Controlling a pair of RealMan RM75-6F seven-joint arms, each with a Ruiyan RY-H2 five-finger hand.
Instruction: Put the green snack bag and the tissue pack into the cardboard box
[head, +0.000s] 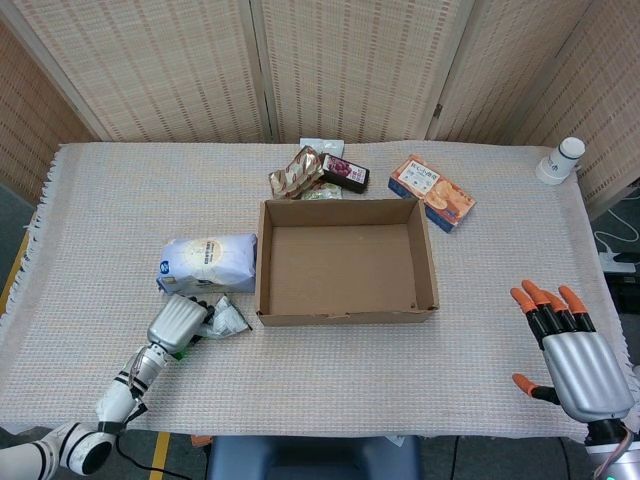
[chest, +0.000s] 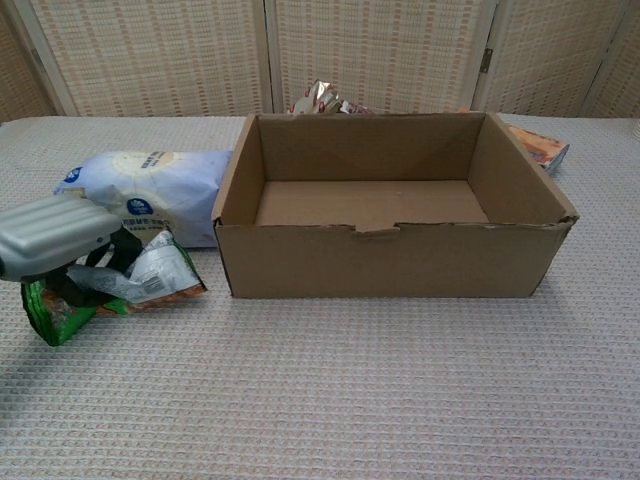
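Woven screens are standing behind the cloth-covered worktop (head: 120, 200), where I am seeing one empty cardboard box (head: 345, 261), one tissue pack (head: 208, 263) just left of it, and four snack packets behind it; I cannot read any label. My left hand (head: 177, 324) is gripping the one green snack bag (chest: 110, 285), crumpled and tilted, near the box's front-left corner. My right hand (head: 572, 352) is hovering with fingers spread, holding nothing.
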